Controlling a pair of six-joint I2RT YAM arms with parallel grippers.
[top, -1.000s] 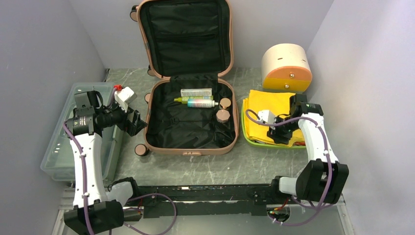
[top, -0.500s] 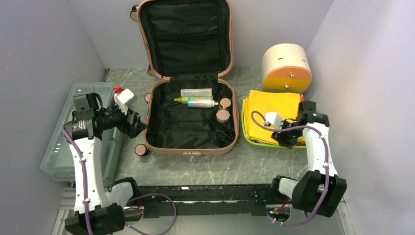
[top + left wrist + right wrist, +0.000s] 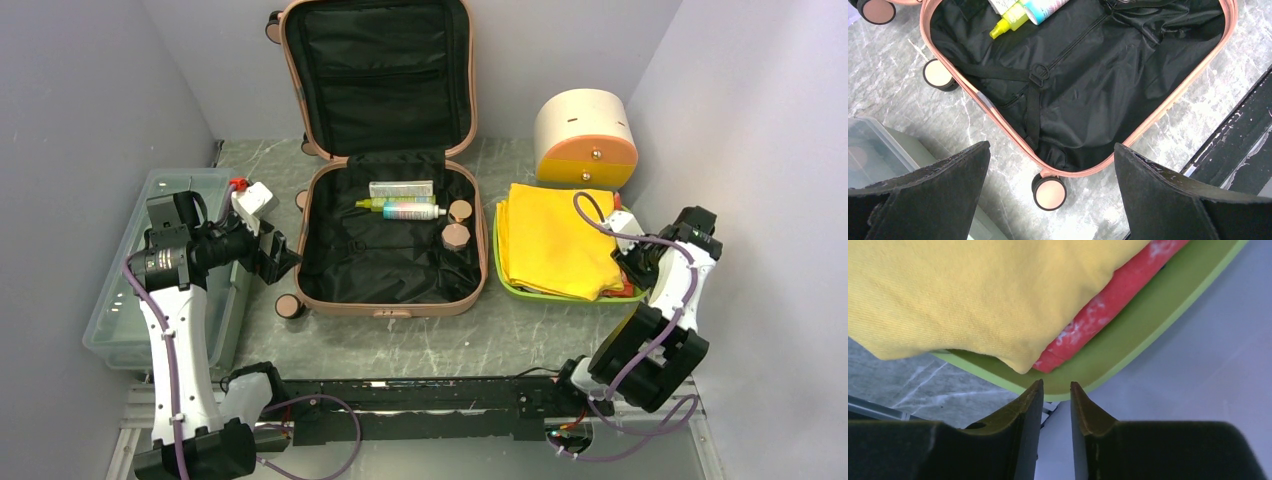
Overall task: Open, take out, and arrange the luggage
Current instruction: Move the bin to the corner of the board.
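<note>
Right hand (image 3: 1056, 385): has swung off the yellow cloth (image 3: 550, 245) to the near right rim of the lime-green tray (image 3: 1148, 335), close to the side wall. Its fingers have drawn in to a narrow slit and grip nothing.
Left hand (image 3: 1051, 147): barely shifted, spread wide and empty above the near left corner of the luggage (image 3: 370, 265).
Meaning: the cloth, lying over a red fold (image 3: 1113, 305), looks delivered. The right arm seems to be clearing out before another pick.
Luggage: mid-tabletop, lid propped upright against the back wall, and the near half of the base is bare black lining.
Still inside: a tube (image 3: 410, 211), a yellow-green bottle (image 3: 375, 204), a flat packet (image 3: 401, 189) and two round jars (image 3: 455, 237) at the far end, so unpacking is partly done.
Tabletop (image 3: 430, 345): grey veined marble.
Left side: a clear bin (image 3: 120, 320).
Far right: a round cream box with an orange drawer front (image 3: 585, 135).
Room: plain pale walls (image 3: 100, 80) on three sides.
</note>
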